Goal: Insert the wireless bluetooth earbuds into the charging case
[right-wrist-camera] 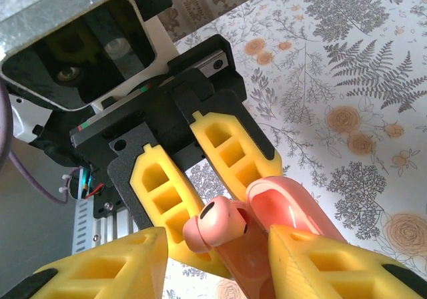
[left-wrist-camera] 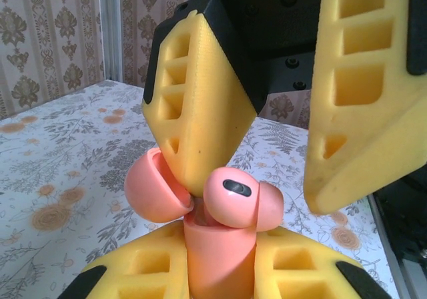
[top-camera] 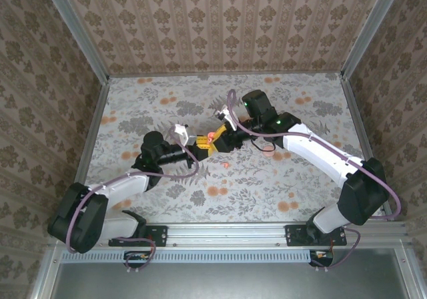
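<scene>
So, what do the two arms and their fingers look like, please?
The left arm and the right arm have white links with black joints, and a lilac cable runs along each. The right one shows small green lights. The fingers are yellow plastic wedges with rectangular hollow cells, on black mounts.

Left arm (top-camera: 123,187) and right arm (top-camera: 320,152) are showing white shells, black joints, purple cables (top-camera: 230,105). Fingers (left-wrist-camera: 200,112) are gleaming yellow

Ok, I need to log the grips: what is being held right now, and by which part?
The left gripper clamps the charging case by the sides of its lower body. The right gripper stands open around an earbud, holding nothing.
</scene>
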Controlling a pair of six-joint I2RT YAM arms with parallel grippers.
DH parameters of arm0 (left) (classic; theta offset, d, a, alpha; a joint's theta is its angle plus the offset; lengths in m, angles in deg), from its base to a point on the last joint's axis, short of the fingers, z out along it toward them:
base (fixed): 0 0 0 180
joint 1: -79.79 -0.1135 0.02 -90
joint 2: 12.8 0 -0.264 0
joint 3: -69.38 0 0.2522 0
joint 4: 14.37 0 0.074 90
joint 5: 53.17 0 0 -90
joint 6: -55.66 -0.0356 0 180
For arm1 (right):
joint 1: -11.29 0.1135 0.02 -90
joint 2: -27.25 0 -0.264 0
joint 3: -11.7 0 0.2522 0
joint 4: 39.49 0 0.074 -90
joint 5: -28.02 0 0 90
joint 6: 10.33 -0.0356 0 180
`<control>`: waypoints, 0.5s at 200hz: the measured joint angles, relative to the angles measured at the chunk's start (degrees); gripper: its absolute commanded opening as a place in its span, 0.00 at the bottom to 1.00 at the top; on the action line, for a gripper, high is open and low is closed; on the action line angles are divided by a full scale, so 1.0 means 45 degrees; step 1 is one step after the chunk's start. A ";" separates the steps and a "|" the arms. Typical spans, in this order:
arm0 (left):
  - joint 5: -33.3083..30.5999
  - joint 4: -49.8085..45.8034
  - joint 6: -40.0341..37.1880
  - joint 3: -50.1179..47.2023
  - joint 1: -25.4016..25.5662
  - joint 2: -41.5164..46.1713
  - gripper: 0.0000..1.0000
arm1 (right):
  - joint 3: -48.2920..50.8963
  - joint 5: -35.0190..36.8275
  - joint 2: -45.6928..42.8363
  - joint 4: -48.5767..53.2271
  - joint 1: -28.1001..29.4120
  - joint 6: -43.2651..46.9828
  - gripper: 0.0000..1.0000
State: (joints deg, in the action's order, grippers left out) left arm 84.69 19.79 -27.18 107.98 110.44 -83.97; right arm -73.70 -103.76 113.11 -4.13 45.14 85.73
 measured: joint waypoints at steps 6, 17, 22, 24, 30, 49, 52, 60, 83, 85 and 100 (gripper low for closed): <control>-0.0049 -0.0107 -0.0117 0.0000 0.0005 0.0063 0.08 | 0.0000 0.0039 -0.0015 -0.0039 -0.0015 -0.0073 0.45; -0.0155 -0.0350 -0.0311 0.0005 0.0019 0.0180 0.08 | 0.0005 0.0141 -0.0058 -0.0102 -0.0049 -0.0170 0.45; -0.0185 -0.0466 -0.0413 0.0005 0.0029 0.0228 0.08 | 0.0015 0.0175 -0.0092 -0.0136 -0.0068 -0.0219 0.45; -0.0189 -0.0500 -0.0427 0.0005 0.0029 0.0243 0.08 | 0.0019 0.0194 -0.0102 -0.0146 -0.0073 -0.0238 0.45; -0.0267 -0.0641 -0.0559 0.0010 0.0049 0.0301 0.08 | 0.0029 0.0233 -0.0146 -0.0170 -0.0078 -0.0335 0.45; -0.0432 -0.1054 -0.0899 0.0053 0.0136 0.0447 0.08 | 0.0102 0.0291 -0.0325 -0.0287 -0.0107 -0.0559 0.45; -0.0471 -0.1112 -0.0952 0.0068 0.0160 0.0466 0.08 | 0.0117 0.0296 -0.0359 -0.0306 -0.0107 -0.0622 0.45; -0.0578 -0.1263 -0.1069 0.0087 0.0194 0.0529 0.08 | 0.0175 0.0321 -0.0437 -0.0389 -0.0107 -0.0748 0.45; -0.0845 -0.1608 -0.1389 0.0112 0.0262 0.0661 0.08 | 0.0321 0.0486 -0.0636 -0.0481 -0.0053 -0.1243 0.45; -0.0874 -0.1647 -0.1418 0.0121 0.0267 0.0675 0.08 | 0.0340 0.0525 -0.0656 -0.0481 -0.0039 -0.1297 0.45; -0.1001 -0.1802 -0.1554 0.0126 0.0267 0.0719 0.07 | 0.0437 0.0777 -0.0782 -0.0476 0.0102 -0.1661 0.45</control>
State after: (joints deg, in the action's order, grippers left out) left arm 80.19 11.68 -34.17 108.55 111.64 -80.74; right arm -71.73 -100.26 109.60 -6.27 45.60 78.26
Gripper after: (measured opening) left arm 0.192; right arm 0.451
